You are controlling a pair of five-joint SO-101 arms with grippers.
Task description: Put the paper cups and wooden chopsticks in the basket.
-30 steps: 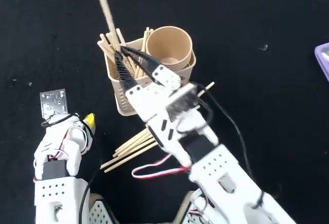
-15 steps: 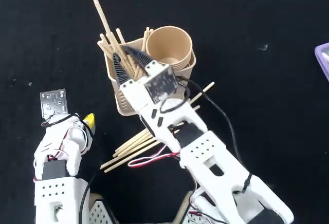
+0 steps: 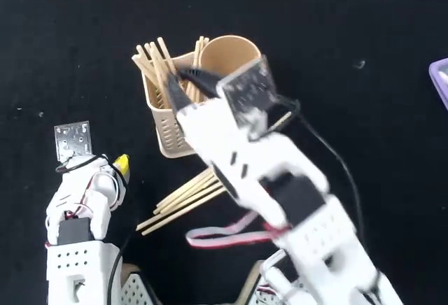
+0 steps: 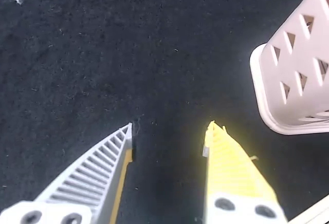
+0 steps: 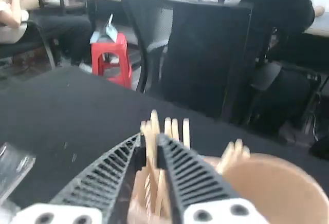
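A beige slotted basket [image 3: 164, 130] stands on the black table and holds stacked paper cups [image 3: 227, 50] and several upright wooden chopsticks [image 3: 150, 60]. More chopsticks [image 3: 183, 196] lie loose on the table in front of it. My right gripper [image 3: 175, 75] hangs over the basket's chopstick side. In the right wrist view its black fingers [image 5: 149, 137] are slightly parted around one upright chopstick [image 5: 153, 124], with a cup rim [image 5: 267, 183] beside them. My left gripper [image 4: 169, 126] rests low and open over bare table, short of the basket's corner [image 4: 293, 75]. From above, the left gripper [image 3: 119, 164] sits left of the basket.
A small metal plate [image 3: 72, 139] is fixed to the left arm. A purple object [image 3: 441, 77] pokes in at the right edge. A red and white cable [image 3: 224, 235] loops under the right arm. A black chair [image 5: 205, 54] and a red stool [image 5: 110, 54] stand beyond the table.
The chopstick that stuck up high above the basket has dropped down in among the others. The right wrist has tilted up and shifted slightly right. The left arm has kept still.
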